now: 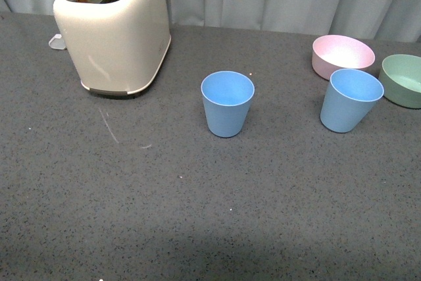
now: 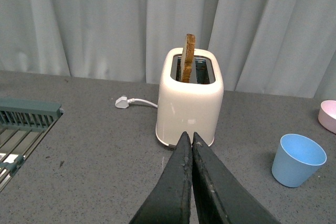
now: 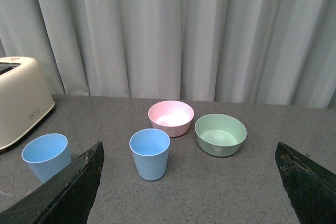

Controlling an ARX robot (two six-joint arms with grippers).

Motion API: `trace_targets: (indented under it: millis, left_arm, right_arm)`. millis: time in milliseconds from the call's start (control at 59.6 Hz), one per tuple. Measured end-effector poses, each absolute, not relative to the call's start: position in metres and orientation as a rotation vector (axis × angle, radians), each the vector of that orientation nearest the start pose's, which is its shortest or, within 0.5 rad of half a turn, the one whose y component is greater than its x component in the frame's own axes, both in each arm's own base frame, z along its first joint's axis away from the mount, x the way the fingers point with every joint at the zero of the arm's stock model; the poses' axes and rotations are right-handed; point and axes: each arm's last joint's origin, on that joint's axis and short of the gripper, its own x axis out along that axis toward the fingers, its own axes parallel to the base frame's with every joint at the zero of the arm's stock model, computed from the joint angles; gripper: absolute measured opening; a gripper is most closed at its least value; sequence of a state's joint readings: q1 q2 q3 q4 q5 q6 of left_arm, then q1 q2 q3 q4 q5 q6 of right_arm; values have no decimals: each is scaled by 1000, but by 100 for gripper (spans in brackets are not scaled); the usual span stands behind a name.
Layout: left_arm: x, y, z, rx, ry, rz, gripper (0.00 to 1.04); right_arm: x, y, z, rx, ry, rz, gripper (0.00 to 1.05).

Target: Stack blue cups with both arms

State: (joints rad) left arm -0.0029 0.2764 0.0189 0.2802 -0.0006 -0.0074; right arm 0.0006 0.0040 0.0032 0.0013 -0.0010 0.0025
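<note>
Two light blue cups stand upright and apart on the grey table. One blue cup (image 1: 227,103) is near the middle, also in the left wrist view (image 2: 298,159) and the right wrist view (image 3: 47,156). The other blue cup (image 1: 349,99) stands to the right, just in front of the bowls (image 3: 150,153). Neither arm shows in the front view. My left gripper (image 2: 188,136) is shut with nothing in it, pointing at the toaster. My right gripper (image 3: 189,153) is wide open, empty, short of the right cup.
A cream toaster (image 1: 115,27) with a slice of toast stands back left, its plug (image 2: 122,102) lying to its left. A pink bowl (image 1: 342,55) and a green bowl (image 1: 403,79) sit back right. A green rack (image 2: 21,129) shows in the left wrist view. Curtains hang behind.
</note>
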Motion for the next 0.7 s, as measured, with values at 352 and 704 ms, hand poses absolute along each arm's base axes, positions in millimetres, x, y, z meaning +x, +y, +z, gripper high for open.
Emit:
trace_targets:
  millis: [352,704]
  left_arm:
    - [109,0,173,-7,-23,-2,4]
    - [97,0,170,-8,-16,-3,13]
  right_arm:
    - [98,0,164,2,-1,2,95]
    - [98,0,164,2,-1,2,95]
